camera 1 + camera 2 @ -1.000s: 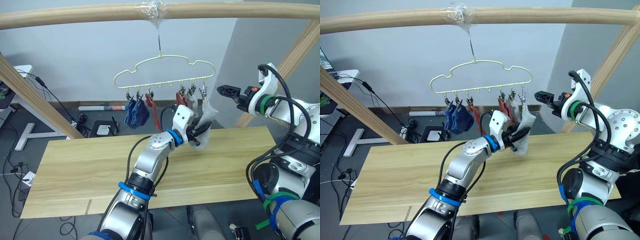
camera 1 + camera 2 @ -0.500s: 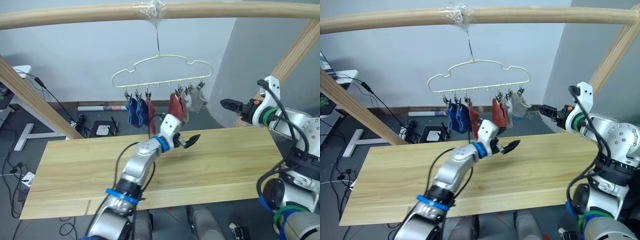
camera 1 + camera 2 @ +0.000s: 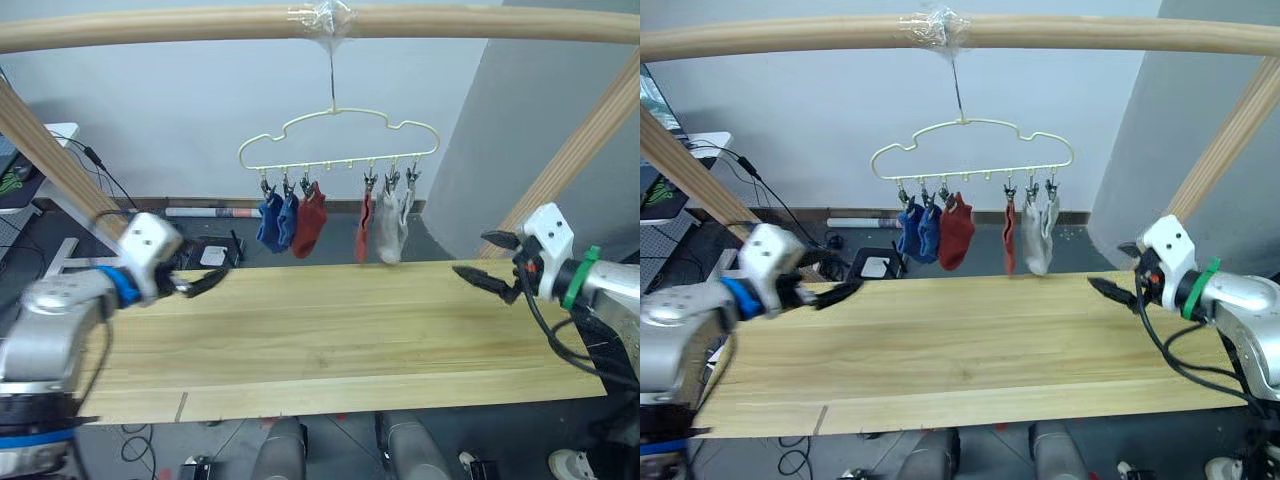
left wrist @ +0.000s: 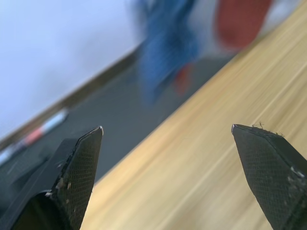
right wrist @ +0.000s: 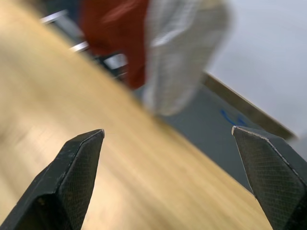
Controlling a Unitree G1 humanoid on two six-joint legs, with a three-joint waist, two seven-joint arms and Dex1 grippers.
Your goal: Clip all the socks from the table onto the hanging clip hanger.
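The cream clip hanger (image 3: 338, 140) hangs from a wooden beam above the table's (image 3: 340, 340) far edge. Clipped along it, left to right, are two blue socks (image 3: 272, 222), two rust red socks (image 3: 310, 220) and two light grey socks (image 3: 388, 228). My left gripper (image 3: 205, 283) is open and holds nothing, well above the table's far left, well away from the hanger. My right gripper (image 3: 483, 260) is open with nothing in it too, above the far right of the table and pointing toward the grey socks (image 5: 182, 52). Blurred blue socks (image 4: 168, 48) show past my left fingers.
The horizontal wooden beam (image 3: 200, 20) spans the top, with slanted posts at the left (image 3: 45, 150) and right (image 3: 580, 150). Behind the table, cables and a dark box (image 3: 210, 255) lie on the floor.
My left gripper let go of the grey sock, now hanging clipped, and swung far left and down. My right gripper dropped a little, still well above the table.
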